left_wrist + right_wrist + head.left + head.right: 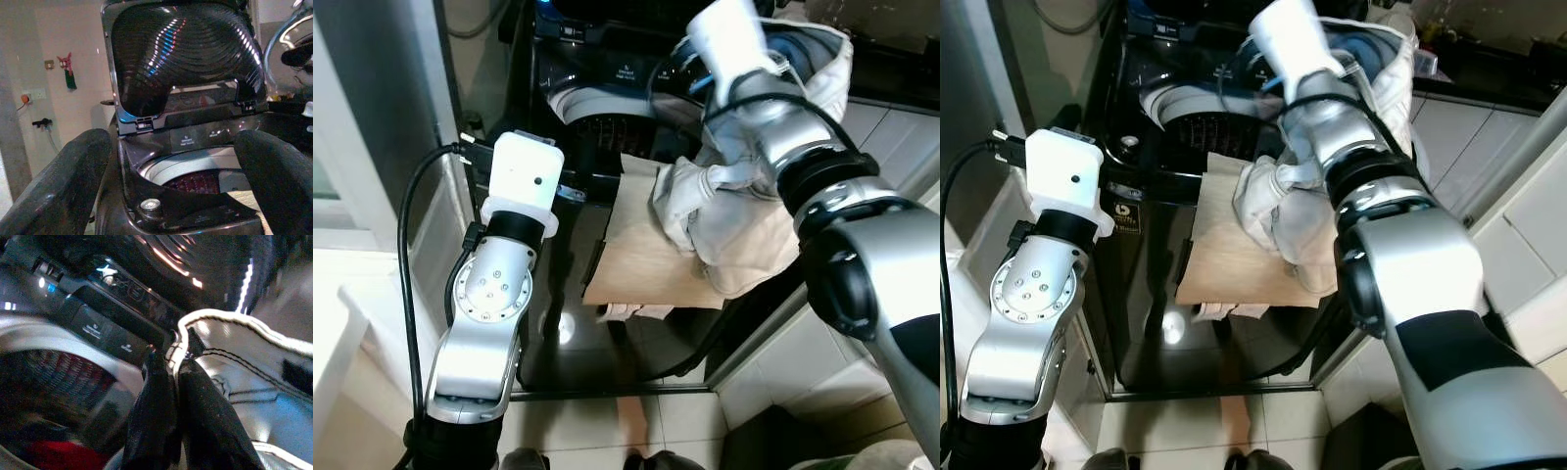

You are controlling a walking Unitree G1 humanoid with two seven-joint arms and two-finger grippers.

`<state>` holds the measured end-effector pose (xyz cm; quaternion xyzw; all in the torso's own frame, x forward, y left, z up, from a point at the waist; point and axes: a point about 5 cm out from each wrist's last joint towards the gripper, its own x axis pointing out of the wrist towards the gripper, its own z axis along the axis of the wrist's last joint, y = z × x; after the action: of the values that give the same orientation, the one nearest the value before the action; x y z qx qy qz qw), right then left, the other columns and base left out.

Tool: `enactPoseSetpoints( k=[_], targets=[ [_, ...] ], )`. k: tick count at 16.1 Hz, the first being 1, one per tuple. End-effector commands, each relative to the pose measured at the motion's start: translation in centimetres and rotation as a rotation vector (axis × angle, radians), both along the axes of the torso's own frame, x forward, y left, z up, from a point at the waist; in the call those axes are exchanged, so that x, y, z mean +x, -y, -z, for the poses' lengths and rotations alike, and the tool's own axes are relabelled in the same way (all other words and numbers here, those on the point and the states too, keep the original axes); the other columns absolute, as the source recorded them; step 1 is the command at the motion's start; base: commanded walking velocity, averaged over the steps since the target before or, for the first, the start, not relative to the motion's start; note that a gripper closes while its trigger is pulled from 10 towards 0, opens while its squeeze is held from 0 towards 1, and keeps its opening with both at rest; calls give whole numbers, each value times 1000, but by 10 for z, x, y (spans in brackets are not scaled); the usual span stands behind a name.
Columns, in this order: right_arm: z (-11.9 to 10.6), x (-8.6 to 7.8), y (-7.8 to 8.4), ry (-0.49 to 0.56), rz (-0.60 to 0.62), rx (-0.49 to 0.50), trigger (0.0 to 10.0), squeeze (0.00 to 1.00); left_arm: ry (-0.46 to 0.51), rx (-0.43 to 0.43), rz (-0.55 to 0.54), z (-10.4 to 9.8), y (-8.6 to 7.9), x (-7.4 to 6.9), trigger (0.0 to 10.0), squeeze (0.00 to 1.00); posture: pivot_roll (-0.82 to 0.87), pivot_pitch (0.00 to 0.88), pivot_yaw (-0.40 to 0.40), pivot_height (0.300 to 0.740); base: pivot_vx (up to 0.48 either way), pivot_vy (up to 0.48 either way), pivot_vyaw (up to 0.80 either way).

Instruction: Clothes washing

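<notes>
- While the right end effector [168,377] hangs over the far right of the washing machine [607,88], its two black fingers are clenched on the white piped edge of a cream garment [744,225].
- That garment drapes down beneath the right forearm and over the machine's near rim; a tan cloth panel [641,245] hangs flat down the glossy black front of the machine, apparently part of the same load, though I cannot tell whether it is a separate piece.
- Left end effector [171,161] sits near the machine's left front corner, fingers spread wide with nothing between them, facing the raised lid [181,54].
- Step in hand, by my judgement: getting the garment into the drum [195,178]. To do it well, carry the pinched edge inward and left over the drum mouth before letting go, so the hanging bulk follows inside instead of sliding down the front.
- Risk: most of the fabric lies outside the rim; an early release would likely drop it to the floor [597,421].
- Free left arm could gather the trailing panel.
- Materials: garment looks like soft, thick woven cotton, limp, with stitched seams and corded edging; panel is smooth and matte.
- Drum is perforated metal with a pale plastic ring; something red lies within. Lid is dark, ribbed, translucent and strongly reflective.
</notes>
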<state>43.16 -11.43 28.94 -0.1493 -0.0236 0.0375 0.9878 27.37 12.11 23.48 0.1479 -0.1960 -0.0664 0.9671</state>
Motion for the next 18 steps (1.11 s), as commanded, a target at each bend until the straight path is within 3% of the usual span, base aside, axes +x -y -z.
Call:
enactPoseSetpoints(
  k=[1,3,5,6,8,9,11,14,16,18],
  targets=[
    [3,1,13,-48,38,177,10000,0,-17,11,24,0,5,-1,10000,0,204,2,-167,740,0,0,0],
    [-12,1,16,8,40,264,10000,0,-18,15,14,0,6,1,10000,0,200,0,-170,740,0,0,0],
    [-65,-4,19,256,-2,347,10000,0,-3,10,-20,-2,1,1,10000,0,208,0,-174,740,0,0,0],
    [-125,-22,33,549,-60,376,10000,0,6,-4,-45,-4,-6,1,10000,0,182,0,-162,740,0,0,0],
    [-170,-46,55,783,-112,389,10000,0,18,-16,-46,-7,-10,3,10000,0,150,0,-147,740,0,0,0],
    [-185,-60,69,903,-122,350,10000,0,32,-15,-44,-11,-11,6,10000,0,108,0,-128,740,0,0,0],
    [-190,-75,90,1020,-76,287,10000,0,50,-19,-71,-20,-14,16,10000,0,75,0,-108,740,0,0,0],
    [-178,-82,119,1082,59,265,10000,0,120,2,-49,-39,-9,27,10000,0,33,0,-71,740,0,0,0],
    [-159,-76,121,1048,86,269,10000,0,174,-36,93,-54,7,25,10000,0,18,0,-53,740,240,0,0],
    [-161,-77,110,1069,55,237,10000,0,224,-52,112,-61,13,22,10000,0,12,0,-46,740,480,0,0]
  ],
)
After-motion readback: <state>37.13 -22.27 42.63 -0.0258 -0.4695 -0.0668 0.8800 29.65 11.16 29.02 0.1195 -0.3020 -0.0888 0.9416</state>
